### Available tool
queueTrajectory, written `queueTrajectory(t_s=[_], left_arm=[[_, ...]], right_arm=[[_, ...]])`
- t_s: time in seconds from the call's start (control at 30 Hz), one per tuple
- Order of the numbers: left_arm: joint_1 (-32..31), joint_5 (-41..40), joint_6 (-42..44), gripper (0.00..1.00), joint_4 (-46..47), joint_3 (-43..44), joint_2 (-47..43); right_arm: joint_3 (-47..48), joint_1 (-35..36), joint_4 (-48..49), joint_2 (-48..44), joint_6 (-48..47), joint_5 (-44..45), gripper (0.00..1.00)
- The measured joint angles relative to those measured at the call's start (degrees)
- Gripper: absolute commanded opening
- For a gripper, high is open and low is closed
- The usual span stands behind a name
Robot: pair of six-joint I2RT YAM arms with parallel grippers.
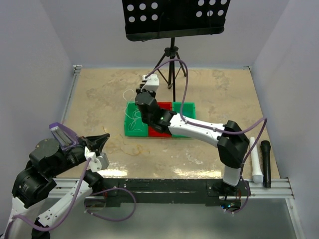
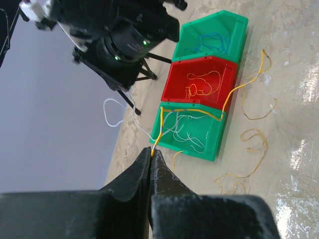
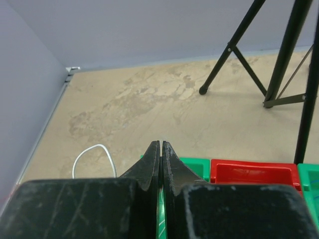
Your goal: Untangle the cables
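Pinching yellow cable (image 2: pixel 230 95) in left gripper (image 2: pixel 151 152), 8 o'clock of 3 bins (image 2: pixel 174 79), across a green bin's (image 2: pixel 214 144) rim. Pressing right gripper (image 3: pixel 161 147) together over bins, with bare table (image 3: pixel 149 99) toward 12 o'clock.

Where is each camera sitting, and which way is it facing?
Top external: above and behind the arm bases, looking down on the table; both arms show.
Left wrist: on the left arm, looking along the shut left end effector, which pinches a yellow cable, toward three bins.
Right wrist: low over the bins, facing the far wall and tripod; the shut right end effector shows.
Shared: both wrist views catch the red bin.
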Motion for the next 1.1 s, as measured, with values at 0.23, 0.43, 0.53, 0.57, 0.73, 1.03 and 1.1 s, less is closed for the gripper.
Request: queueTrajectory(t_s=[0.23, 0.43, 0.53, 0.57, 0.73, 1.03, 1.1], left_arm=[[0.0, 0.31, 0.0, 0.0, 0.04, 1.44, 0.0], [0.0, 0.42, 0.0, 0.0, 0.2, 1.75, -0.13], [0.0, 0.42, 0.0, 0.0, 0.31, 1.75, -0.13], [0.0, 0.42, 0.0, 0.0, 0.35, 1.75, -0.13], [0.0, 0.42, 0.0, 0.0, 0.48, 1.75, -0.13], [0.0, 0.76, 0.0, 0.0, 0.85, 1.75, -0.13], [0.0, 1.01, 0.0, 0.0, 1.07, 1.75, -0.13]], right_arm=[[1.18, -0.92, -2.51, 7.06, 2.95, -3.1, 0.0], [1.2, -0.92, -7.74, 10.95, 7.52, -2.36, 0.0], [1.2, -0.94, -10.47, 11.93, 9.25, -1.79, 0.0], [1.2, -0.94, -11.1, 12.04, 9.66, -1.31, 0.0], [1.81, -1.11, -16.63, 12.61, 12.11, 1.86, 0.0], [-1.64, -3.34, -18.34, 10.03, 12.35, 3.41, 0.0], [-1.53, -3.67, -17.59, 9.88, 11.63, 3.3, 0.0]])
